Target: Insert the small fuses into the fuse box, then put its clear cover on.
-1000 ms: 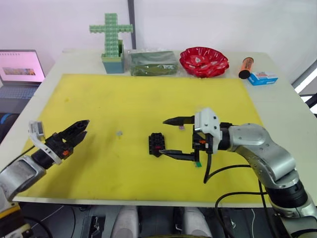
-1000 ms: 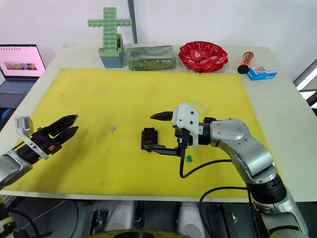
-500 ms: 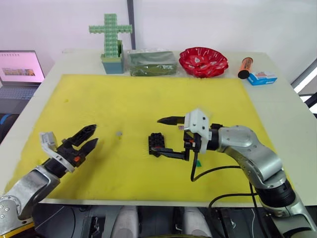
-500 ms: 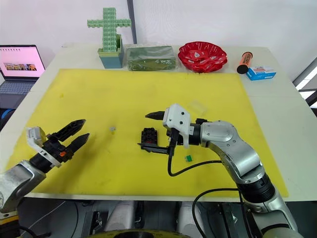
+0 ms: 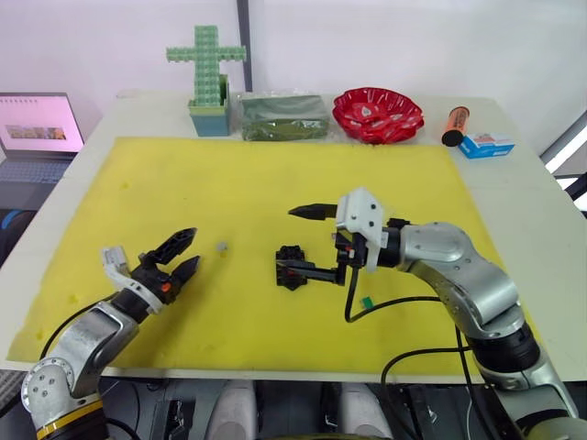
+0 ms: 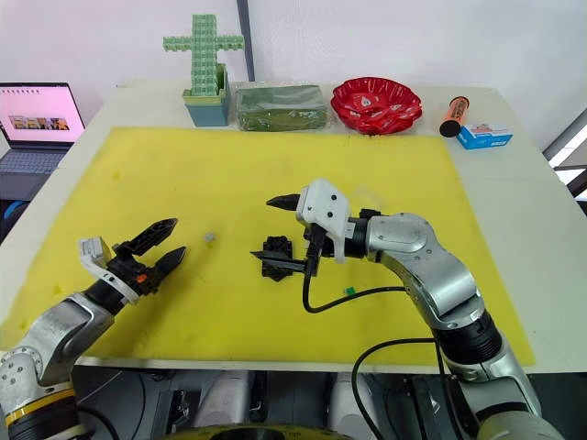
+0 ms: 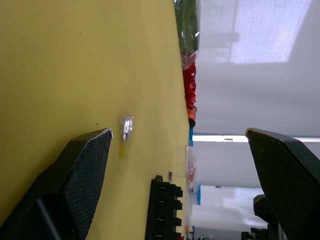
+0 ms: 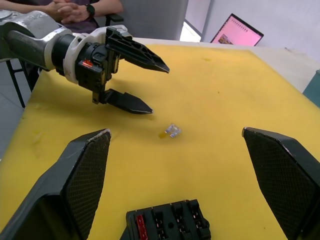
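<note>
The black fuse box point(image 5: 292, 267) sits mid-mat on the yellow mat point(image 5: 275, 183), with a red fuse point(image 8: 141, 222) in one slot. My right gripper point(image 5: 294, 238) is open and hovers well above the box, its lower finger only passing over it in view. A tiny grey fuse point(image 5: 221, 246) lies left of the box. My left gripper point(image 5: 192, 247) is open just left of that fuse, a short gap away. A green fuse point(image 5: 366, 302) rests under my right forearm. The clear cover point(image 6: 367, 195) lies faintly behind the right arm.
Along the table's far edge stand a green block cross point(image 5: 206, 69), a wrapped green package point(image 5: 282, 115), a red bowl point(image 5: 378, 113), an orange tube point(image 5: 455, 125) and a blue box point(image 5: 486, 144). A laptop point(image 5: 35, 124) sits off to the left. A person's hands point(image 8: 75, 10) show beyond the mat.
My left gripper has moved right, closer to the grey fuse. My right gripper has moved slightly left, high over the fuse box. Both stay open.
</note>
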`<state>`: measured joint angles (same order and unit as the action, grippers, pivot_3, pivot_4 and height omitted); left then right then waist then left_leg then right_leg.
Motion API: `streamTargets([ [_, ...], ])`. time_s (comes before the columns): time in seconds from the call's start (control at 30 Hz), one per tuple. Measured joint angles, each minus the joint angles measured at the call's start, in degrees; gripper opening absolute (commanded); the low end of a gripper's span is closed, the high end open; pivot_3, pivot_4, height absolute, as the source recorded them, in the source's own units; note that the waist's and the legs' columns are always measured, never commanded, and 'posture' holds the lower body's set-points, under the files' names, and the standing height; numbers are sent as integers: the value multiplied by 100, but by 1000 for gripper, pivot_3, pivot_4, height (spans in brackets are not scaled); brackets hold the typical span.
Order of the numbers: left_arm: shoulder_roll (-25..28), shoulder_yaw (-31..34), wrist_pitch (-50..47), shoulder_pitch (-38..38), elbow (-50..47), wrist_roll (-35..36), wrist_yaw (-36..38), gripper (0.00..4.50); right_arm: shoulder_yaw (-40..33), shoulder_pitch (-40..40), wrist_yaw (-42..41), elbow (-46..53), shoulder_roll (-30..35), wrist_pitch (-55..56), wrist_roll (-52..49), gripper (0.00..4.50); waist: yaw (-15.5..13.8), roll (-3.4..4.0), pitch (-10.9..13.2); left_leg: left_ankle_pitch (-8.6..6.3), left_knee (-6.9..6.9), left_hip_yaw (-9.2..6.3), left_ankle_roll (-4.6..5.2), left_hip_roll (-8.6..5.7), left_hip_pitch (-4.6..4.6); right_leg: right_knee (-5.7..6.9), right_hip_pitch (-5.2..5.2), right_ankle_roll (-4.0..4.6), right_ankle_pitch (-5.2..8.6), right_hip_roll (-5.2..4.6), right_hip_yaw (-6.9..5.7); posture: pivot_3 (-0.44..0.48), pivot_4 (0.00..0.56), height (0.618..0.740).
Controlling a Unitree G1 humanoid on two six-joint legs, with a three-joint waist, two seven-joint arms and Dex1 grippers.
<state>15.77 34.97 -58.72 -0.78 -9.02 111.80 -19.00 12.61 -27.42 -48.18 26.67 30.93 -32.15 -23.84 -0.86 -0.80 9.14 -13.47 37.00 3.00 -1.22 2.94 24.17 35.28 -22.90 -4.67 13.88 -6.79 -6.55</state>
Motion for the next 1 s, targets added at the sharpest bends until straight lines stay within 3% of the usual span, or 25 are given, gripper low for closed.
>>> streamTargets([
  [0.4,167,-271,-229,-386,65,27,-707,4500,14,-10,83,-7,-119,-18,6,4479,3,0,0,0,-1,-1,0,-1,0,-1,1,-1,0,0,0,0,150,740],
  [1.0,480,-703,-359,-909,702,114,-771,4500,14,-3,164,-106,-124,3,113,4479,-63,1,0,0,-1,-4,0,-3,-1,-10,5,2,1,0,-1,0,150,740],
])
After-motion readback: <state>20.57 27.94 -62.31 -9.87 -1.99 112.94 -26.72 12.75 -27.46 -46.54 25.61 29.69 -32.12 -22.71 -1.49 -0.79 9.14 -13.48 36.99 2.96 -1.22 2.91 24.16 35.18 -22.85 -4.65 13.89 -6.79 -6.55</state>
